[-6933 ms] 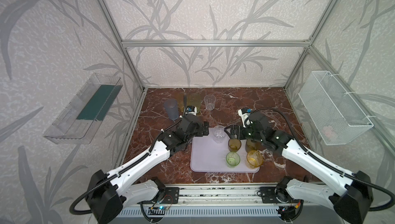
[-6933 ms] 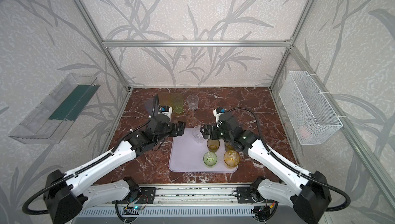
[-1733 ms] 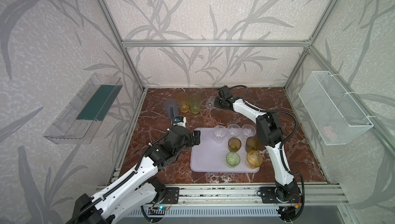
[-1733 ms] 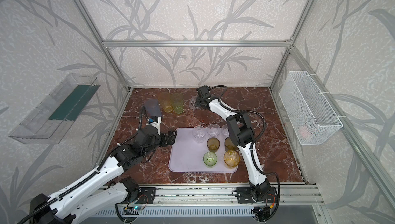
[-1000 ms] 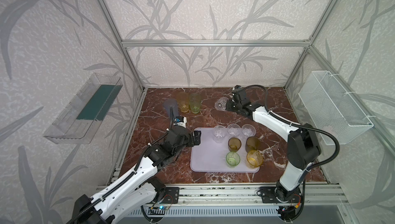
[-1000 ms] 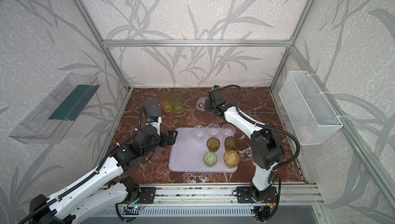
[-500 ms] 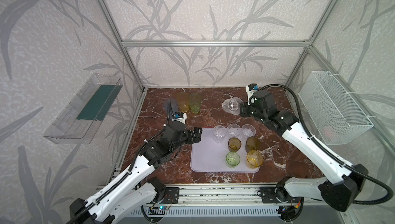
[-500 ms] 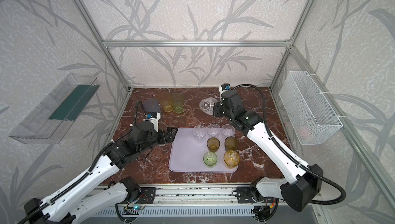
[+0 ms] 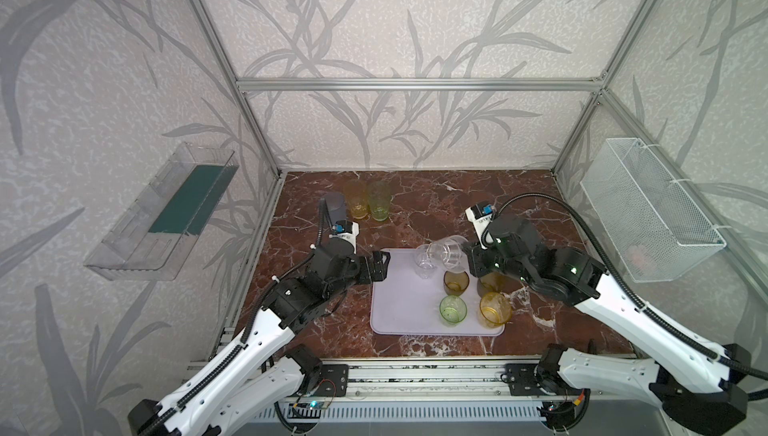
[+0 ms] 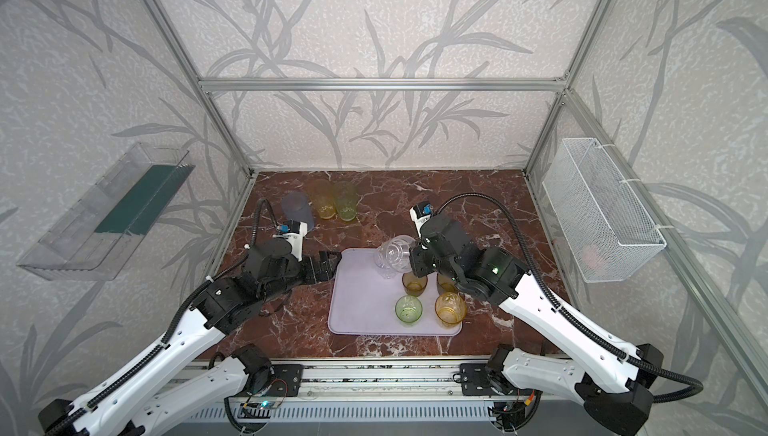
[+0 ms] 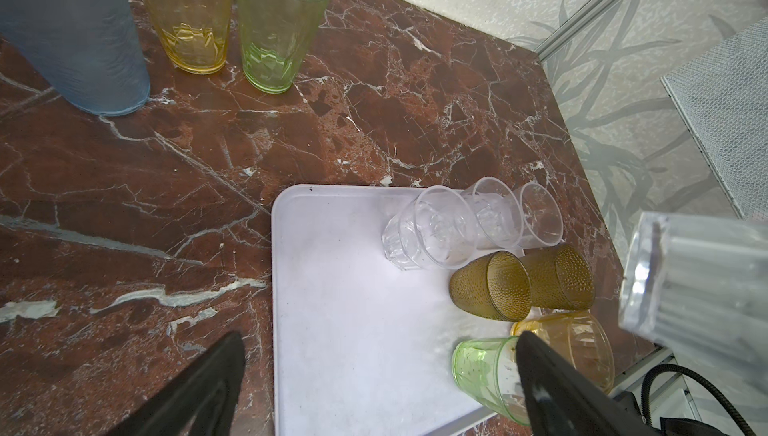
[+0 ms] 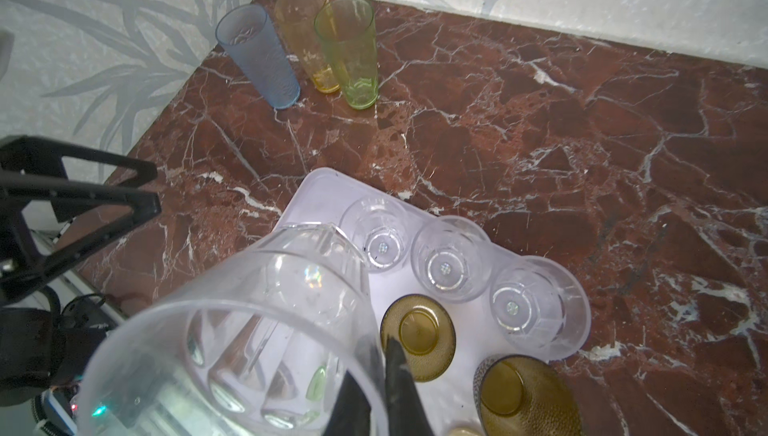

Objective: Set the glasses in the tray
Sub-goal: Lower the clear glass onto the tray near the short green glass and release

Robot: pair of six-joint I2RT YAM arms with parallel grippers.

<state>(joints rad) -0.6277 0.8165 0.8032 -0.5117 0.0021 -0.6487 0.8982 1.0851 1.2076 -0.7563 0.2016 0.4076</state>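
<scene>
**Right wrist view: clear tumbler in carry, above the tray**

Right jaws pressed nearly together, pinching the rim wall of a clear faceted plastic tumbler (image 12: 232,330), one finger inside and one outside. The tumbler hangs tilted, off upright. In both top views it sits above the far edge of the flat pale lilac rectangular tray (image 9: 395,313), over the row of three small clear tumblers (image 12: 449,263).

Left jaws spread wide and empty, hovering over the red-brown marble worktop (image 9: 436,205) just beside the tray's far left corner.

Step in hand, as I read it: the carry and set-down of this one glass.

Next move calls for:
- righting the tumbler;
- lowering it onto bare tray left of the olive-brown tumblers;
- keeping clear of the neighbours before letting go.

A rim pinch gives little hold against swing, so a slow descent looks wise.

Already standing on the tray:
- the clear row;
- two dark olive-brown dimpled tumblers (image 12: 417,336);
- one light green tumbler (image 9: 453,309);
- one amber tumbler (image 9: 494,309).

Not yet in, grouped at the worktop's far left corner:
- a tall frosted blue-grey tumbler (image 12: 257,55);
- a tall amber-yellow tumbler (image 12: 303,34);
- a tall light green tumbler (image 12: 349,51).
</scene>
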